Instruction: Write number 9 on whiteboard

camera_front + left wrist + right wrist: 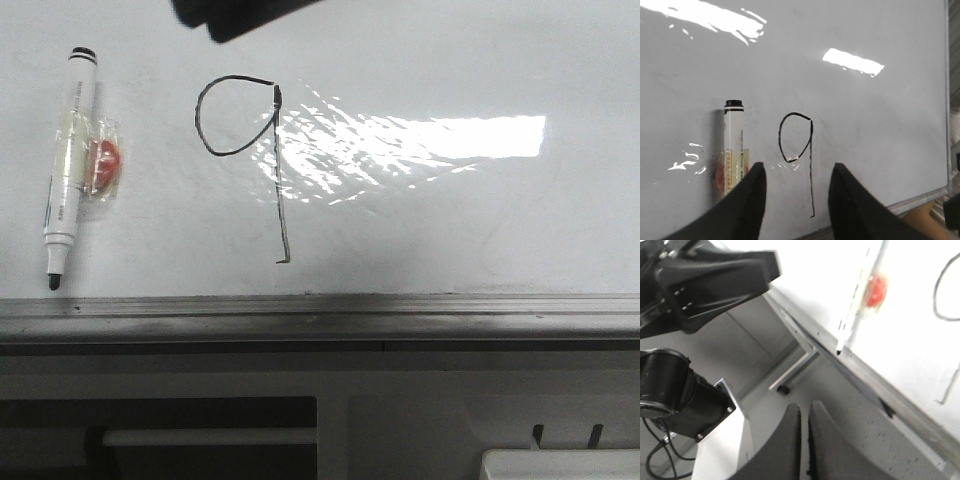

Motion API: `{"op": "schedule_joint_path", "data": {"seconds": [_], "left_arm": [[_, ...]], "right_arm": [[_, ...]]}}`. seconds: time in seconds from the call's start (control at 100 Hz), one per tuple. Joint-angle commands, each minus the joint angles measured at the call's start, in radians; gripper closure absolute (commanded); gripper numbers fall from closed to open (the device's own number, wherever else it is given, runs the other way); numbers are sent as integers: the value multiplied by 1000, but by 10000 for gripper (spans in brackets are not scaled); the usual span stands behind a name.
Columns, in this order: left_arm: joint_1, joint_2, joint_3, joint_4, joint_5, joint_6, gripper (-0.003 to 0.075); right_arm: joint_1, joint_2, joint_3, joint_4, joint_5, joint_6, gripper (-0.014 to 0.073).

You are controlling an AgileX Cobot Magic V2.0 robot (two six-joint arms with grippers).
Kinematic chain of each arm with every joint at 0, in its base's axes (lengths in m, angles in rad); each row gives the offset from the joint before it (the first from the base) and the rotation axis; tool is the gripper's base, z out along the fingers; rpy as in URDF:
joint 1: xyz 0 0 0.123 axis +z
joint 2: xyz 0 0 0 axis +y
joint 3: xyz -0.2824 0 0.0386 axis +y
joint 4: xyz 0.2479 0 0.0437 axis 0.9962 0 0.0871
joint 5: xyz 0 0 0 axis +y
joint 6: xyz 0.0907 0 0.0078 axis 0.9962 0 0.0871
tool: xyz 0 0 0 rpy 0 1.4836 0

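The number 9 (279, 190) is drawn in thin black line on the whiteboard (450, 230), an oval loop with a long tail ending in a small hook. A white marker (68, 160) with a black tip lies flat on the board to the left of it, uncapped, tip toward the edge strip. My left gripper (798, 166) hovers open over the board above the number 9 (811, 170), nothing between its fingers, with the marker (733, 135) beside one finger. My right gripper (805, 407) is shut and empty, off the board beyond its edge.
A red piece in clear wrap (105, 160) is stuck to the marker's side. The grey metal edge strip (320, 315) runs along the board's near side. A dark arm part (240, 15) reaches in at the top. A white object (560, 465) sits beyond the strip.
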Motion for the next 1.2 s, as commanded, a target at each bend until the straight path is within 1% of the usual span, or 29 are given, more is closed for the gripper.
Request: {"op": "schedule_joint_path", "data": {"seconds": [0.0, 0.05, 0.08, 0.2, 0.32, 0.42, 0.49, 0.58, 0.74, 1.19], "left_arm": [[4, -92, -27, 59, 22, -7, 612], [4, -146, -27, 90, 62, -7, 713], [4, -176, -25, 104, 82, -7, 739], [4, -298, -15, 186, 136, -5, 740], [4, -431, 21, 254, 148, -5, 740], [4, -524, 59, 260, 192, -5, 740], [4, -577, 78, 260, 244, -5, 740], [4, -589, 85, 258, 291, -5, 740], [4, -577, 85, 252, 291, -5, 740], [4, -577, 85, 252, 291, -5, 740]], "right_arm": [[-1, -80, 10, -38, -97, -12, 663], [-1, -111, 38, -65, -122, -12, 663], [-1, -132, 59, -86, -143, -12, 663], [-1, -231, 170, -166, -261, -12, 663], [-1, -353, 320, -206, -434, -12, 663], [-1, -447, 444, -225, -565, -12, 663], [-1, -508, 521, -239, -612, -12, 663], [-1, -575, 596, -239, -623, -12, 663], [-1, -651, 665, -239, -625, -12, 663], [-1, -651, 679, -239, -623, -12, 663]]}}
